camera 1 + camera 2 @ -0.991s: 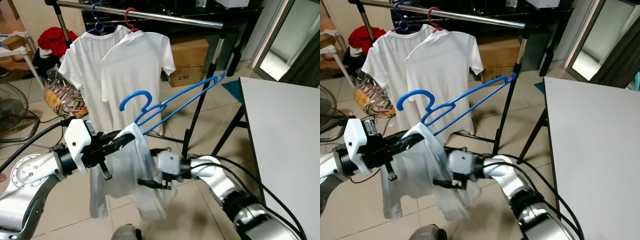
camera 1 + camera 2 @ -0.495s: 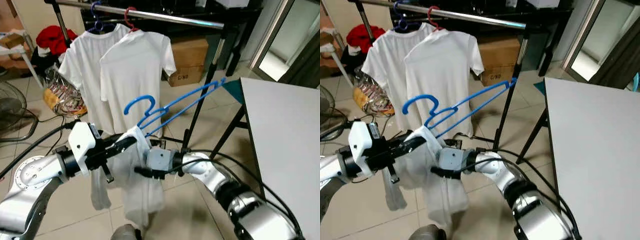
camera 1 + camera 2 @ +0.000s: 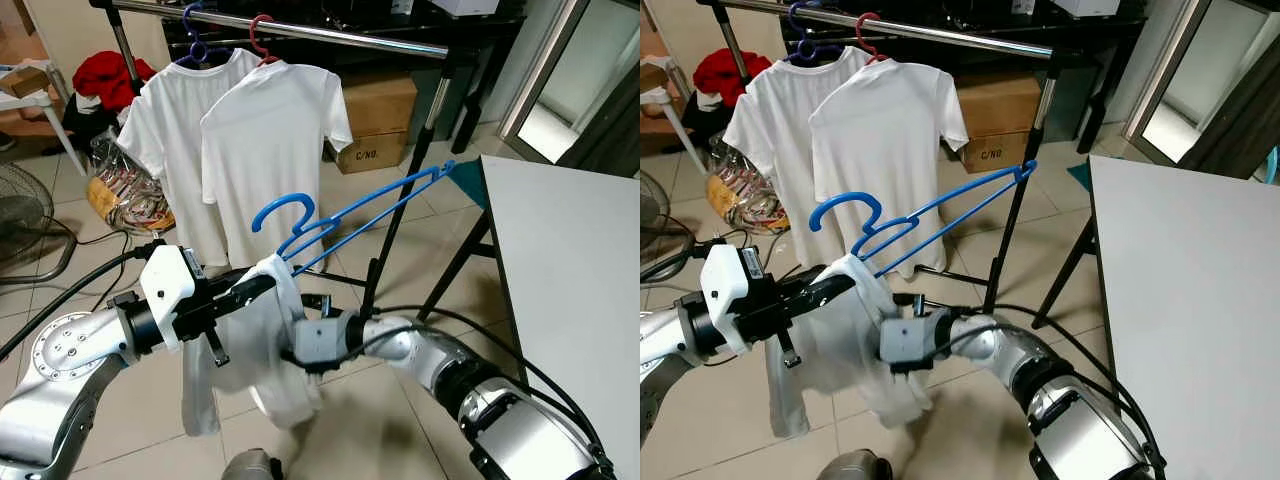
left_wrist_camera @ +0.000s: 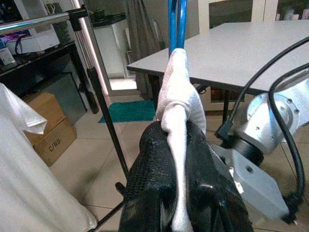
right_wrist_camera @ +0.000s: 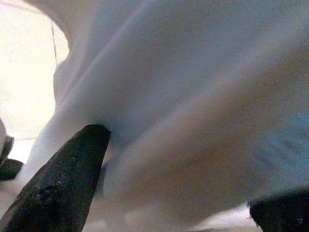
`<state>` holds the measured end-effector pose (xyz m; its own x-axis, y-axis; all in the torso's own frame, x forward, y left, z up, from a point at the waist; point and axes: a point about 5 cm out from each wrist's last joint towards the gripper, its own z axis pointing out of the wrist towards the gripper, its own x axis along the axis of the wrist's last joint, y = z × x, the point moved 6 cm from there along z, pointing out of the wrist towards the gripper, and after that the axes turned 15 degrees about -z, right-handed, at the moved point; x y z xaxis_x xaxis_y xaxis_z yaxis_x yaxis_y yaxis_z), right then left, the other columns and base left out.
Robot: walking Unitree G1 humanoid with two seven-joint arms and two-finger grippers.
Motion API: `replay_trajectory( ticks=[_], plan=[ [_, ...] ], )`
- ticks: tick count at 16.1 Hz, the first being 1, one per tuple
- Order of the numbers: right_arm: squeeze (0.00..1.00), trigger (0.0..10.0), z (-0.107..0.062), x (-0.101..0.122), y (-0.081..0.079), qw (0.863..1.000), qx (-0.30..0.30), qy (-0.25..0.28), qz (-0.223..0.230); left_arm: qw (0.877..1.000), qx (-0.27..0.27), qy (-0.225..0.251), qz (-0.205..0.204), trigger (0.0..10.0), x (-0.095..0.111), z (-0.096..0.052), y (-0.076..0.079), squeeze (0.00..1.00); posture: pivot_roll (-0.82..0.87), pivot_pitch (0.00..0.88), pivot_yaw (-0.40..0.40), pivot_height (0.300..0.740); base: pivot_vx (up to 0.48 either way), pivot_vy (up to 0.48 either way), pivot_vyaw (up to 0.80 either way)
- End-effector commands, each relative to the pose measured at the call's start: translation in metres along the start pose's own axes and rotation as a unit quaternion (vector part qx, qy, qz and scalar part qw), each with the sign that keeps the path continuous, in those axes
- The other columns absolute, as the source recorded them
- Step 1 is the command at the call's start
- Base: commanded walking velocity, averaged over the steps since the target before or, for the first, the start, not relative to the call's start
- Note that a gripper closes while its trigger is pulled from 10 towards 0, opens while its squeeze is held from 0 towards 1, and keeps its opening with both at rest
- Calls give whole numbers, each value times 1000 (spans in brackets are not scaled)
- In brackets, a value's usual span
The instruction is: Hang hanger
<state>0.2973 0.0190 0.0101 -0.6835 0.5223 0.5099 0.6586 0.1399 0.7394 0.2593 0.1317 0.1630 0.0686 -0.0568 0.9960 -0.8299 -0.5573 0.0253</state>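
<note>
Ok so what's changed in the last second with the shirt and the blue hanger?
The right gripper has slid leftward under the hanging white shirt, bunching its lower part up. The blue hanger stayed at about the same height with the left gripper, which stays shut on the shirt's edge at the hanger. The two shirts on the rail hang as before.

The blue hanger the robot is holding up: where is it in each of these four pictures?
Left eye: blue hanger, centre, above the left gripper.
Right eye: centre-left.
Left wrist: blue rods top centre, rising from the white cloth.
Right wrist: cloth up close, no hanger.
Shared landmark: grey table.
</note>
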Motion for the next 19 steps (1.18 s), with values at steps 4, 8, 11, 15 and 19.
replay_trajectory(
  ticks=[4, 8, 11, 15, 19],
  plan=[
    [0, 10000, 4, -7, 2, 999, -29, -34, -5, 1000, -10, 6, 23, 10000, 8, 2, 1, 0, 150, 0, -27, 740, 0, 0, 0],
    [0, 863, 2, -10, -2, 999, -24, -37, -7, 1000, -11, 5, 25, 10000, 9, 3, 1, 0, 150, 0, -27, 740, 0, 0, 0],
    [0, 0, 0, -12, -4, 999, -21, -41, -14, 1000, -11, 4, 25, 10000, 9, 2, 0, 0, 149, 0, -24, 740, 0, 0, 0],
    [0, 0, -4, -20, -6, 998, -22, -57, -8, 1000, -11, 4, 25, 10000, 8, 2, 0, 0, 149, 0, -24, 740, 0, 0, 0],
    [0, 0, -8, -21, 3, 998, -39, -52, -5, 1000, -11, 4, 25, 10000, 9, 2, -1, 0, 145, 0, -23, 740, 0, 0, 0]
  ],
)
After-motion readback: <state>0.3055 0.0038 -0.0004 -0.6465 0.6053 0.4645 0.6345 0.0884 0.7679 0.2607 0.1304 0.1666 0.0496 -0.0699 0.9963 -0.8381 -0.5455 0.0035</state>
